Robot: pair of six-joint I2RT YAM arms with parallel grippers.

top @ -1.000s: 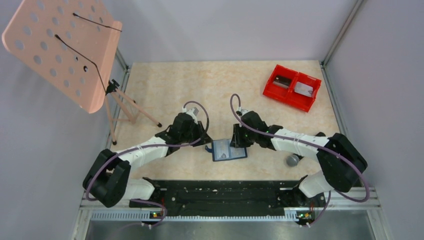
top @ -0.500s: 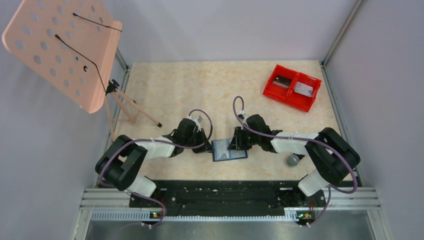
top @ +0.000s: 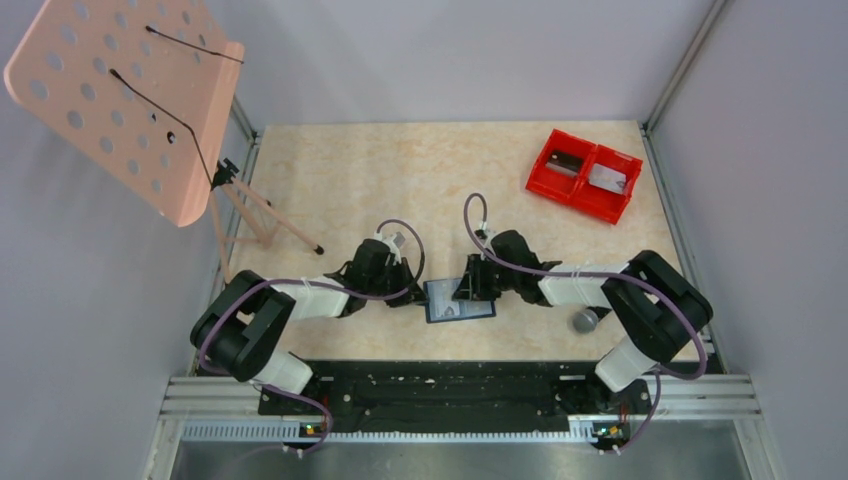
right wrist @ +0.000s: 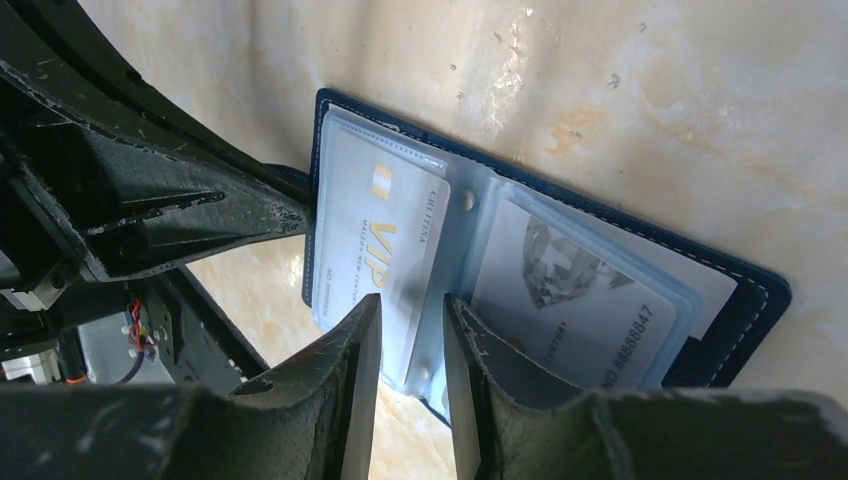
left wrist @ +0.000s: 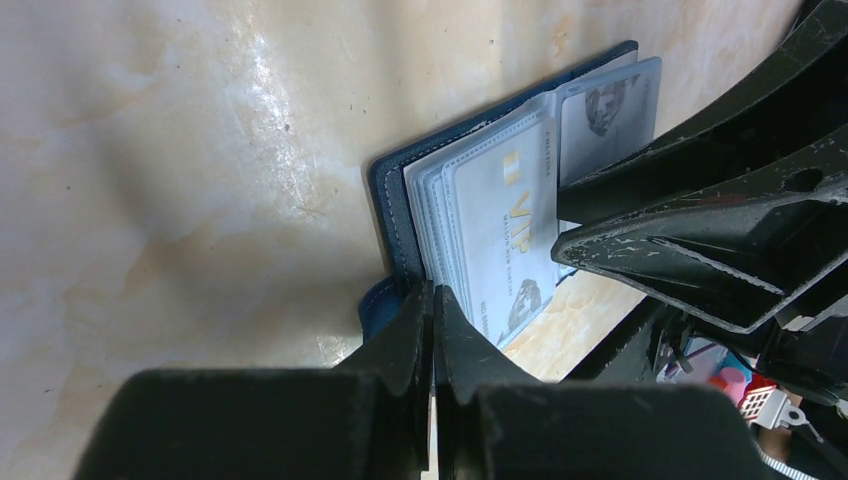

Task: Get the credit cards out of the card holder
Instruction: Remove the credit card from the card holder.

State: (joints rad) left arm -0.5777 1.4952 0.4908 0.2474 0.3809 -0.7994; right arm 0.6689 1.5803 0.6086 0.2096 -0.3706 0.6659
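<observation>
The navy card holder (top: 458, 300) lies open on the table between my two grippers. Its clear sleeves hold pale grey credit cards: a VIP card (right wrist: 375, 240) on one side and a diamond-print card (right wrist: 570, 290) on the other. In the left wrist view the VIP card (left wrist: 505, 220) sits in the sleeves over the navy cover (left wrist: 390, 195). My left gripper (left wrist: 432, 292) is shut, its tips meeting at the holder's near edge beside the sleeves. My right gripper (right wrist: 412, 305) stands slightly open over the holder's middle fold, the sleeve's edge showing in its gap.
A red two-compartment bin (top: 585, 175) sits at the back right. A microphone with a grey head (top: 585, 321) lies by the right arm. A pink perforated stand (top: 125, 100) on thin legs (top: 265, 220) rises at the left.
My left arm dropped lower and reached in to the holder's left edge while its jaws closed. My right gripper shifted slightly left over the holder.
</observation>
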